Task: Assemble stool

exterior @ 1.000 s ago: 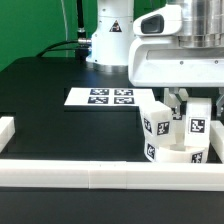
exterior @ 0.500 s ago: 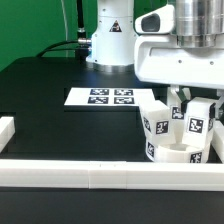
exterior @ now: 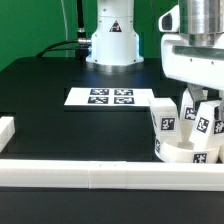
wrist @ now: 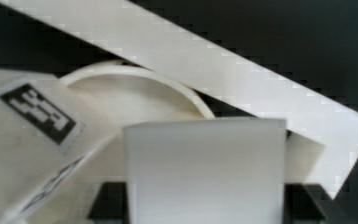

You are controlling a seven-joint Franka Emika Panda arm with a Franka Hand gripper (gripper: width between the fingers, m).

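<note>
The stool's round white seat [exterior: 185, 152] lies at the exterior view's right, close behind the front rail. Three tagged white legs stand up from it, the right-hand one [exterior: 208, 118] leaning. My gripper [exterior: 192, 100] reaches down around the leaning one. In the wrist view my gripper [wrist: 208, 200] is shut on a plain white leg block [wrist: 202, 160], one black finger on each side of it. Beyond the block curves the seat's rim [wrist: 137, 75], and a tagged leg [wrist: 34, 110] stands beside it.
The marker board [exterior: 110, 98] lies flat mid-table. A low white rail [exterior: 90, 175] runs along the front, crossing the wrist view [wrist: 229, 60] diagonally, and another rail piece [exterior: 8, 130] sits at the exterior view's left. The arm's base [exterior: 110, 40] stands behind.
My arm has moved toward the exterior view's right, and the stool's seat and legs have shifted right with it. The right-hand leg now leans more. The grip stays shut.
</note>
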